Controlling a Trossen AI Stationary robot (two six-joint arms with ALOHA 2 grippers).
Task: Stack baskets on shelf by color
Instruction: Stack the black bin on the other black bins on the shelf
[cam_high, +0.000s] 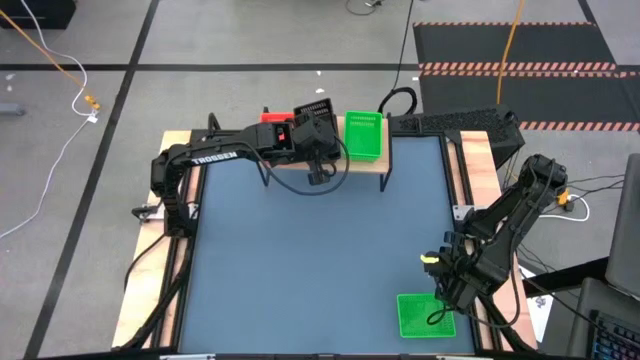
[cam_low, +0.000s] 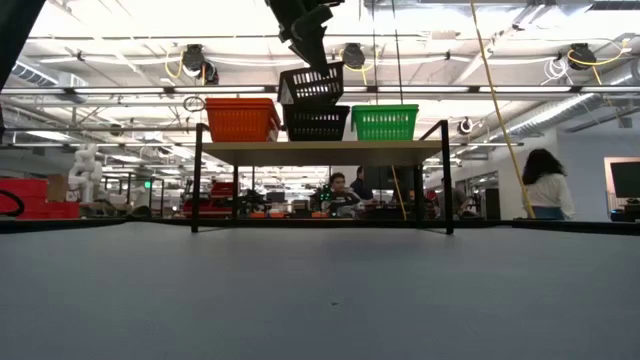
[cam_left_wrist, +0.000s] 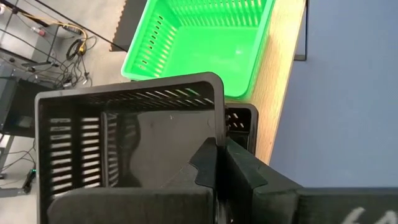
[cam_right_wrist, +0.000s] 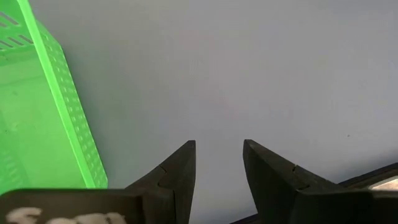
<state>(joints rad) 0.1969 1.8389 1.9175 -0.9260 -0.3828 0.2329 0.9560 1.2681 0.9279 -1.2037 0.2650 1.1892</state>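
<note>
The light-wood shelf (cam_low: 320, 152) stands at the table's far edge. A red basket (cam_low: 242, 118), a black basket (cam_low: 316, 122) and a green basket (cam_low: 385, 122) rest side by side on its top. My left gripper (cam_left_wrist: 217, 155) hovers above the shelf's middle, shut on a second black basket (cam_low: 312, 85), which sits tilted just over the black one. Another green basket (cam_high: 425, 315) lies on the table near the near right corner. My right gripper (cam_right_wrist: 219, 168) is open, low over the blue table beside that green basket (cam_right_wrist: 37, 112), touching nothing. My left gripper holds the black basket by the rim of one side wall (cam_left_wrist: 214, 134), pinched with one finger inside the basket and one outside. The fingers come from above. The basket is lifted and tilted (cam_high: 313, 108) over the black basket on the shelf (cam_left_wrist: 239, 121); whether they touch, I cannot tell.
The blue table (cam_high: 320, 250) between the shelf and the near edge is bare. The shelf's black legs (cam_low: 196, 180) stand on its far part. A dark mat and cables lie on the floor beyond. People show in the room behind the shelf (cam_low: 545, 180).
</note>
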